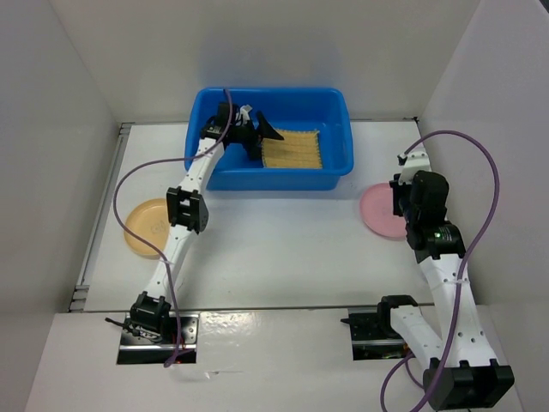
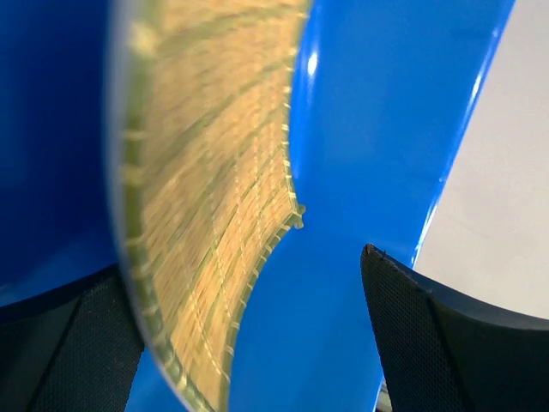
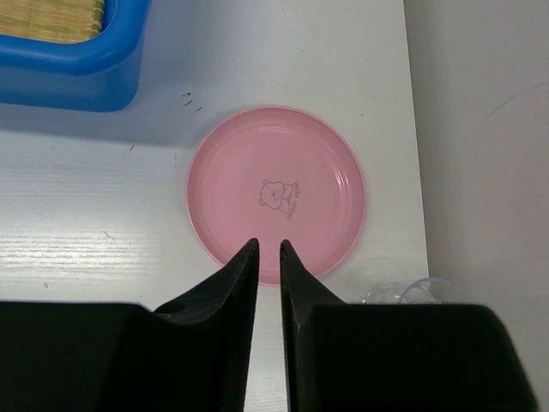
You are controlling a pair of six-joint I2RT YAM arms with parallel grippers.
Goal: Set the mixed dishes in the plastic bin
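- White table [image 1: 283, 249] boxed in by white walls; both arm bases sit at its near edge.
- Nearest the bases, the right gripper [image 3: 268, 245] hovers over the near rim of the pink plate [image 3: 274, 193]. Its jaws are parted only a slit, with nothing between them.
- The small clear cup [image 3: 412, 292] stands just beside that rim, half hidden by the gripper body. A sloppy descent could knock it over or push it toward the right wall.
- Lying flat, the pink plate offers only a thin edge. Jaws this narrow would likely skid on it and shove it away instead of gripping it.
- The yellow-tan plate [image 1: 147, 227] rests on the left side of the table, untouched and well apart from both grippers.
- Farthest off, the blue plastic bin [image 1: 274, 178] holds only the woven straw mat [image 1: 292, 148], toward its right half.
- The left gripper [image 2: 240, 257] is down inside the bin beside the mat, fingers spread wide, gripping nothing. On lifting out, a finger could snag the mat's frayed edge and drag it up the wall.
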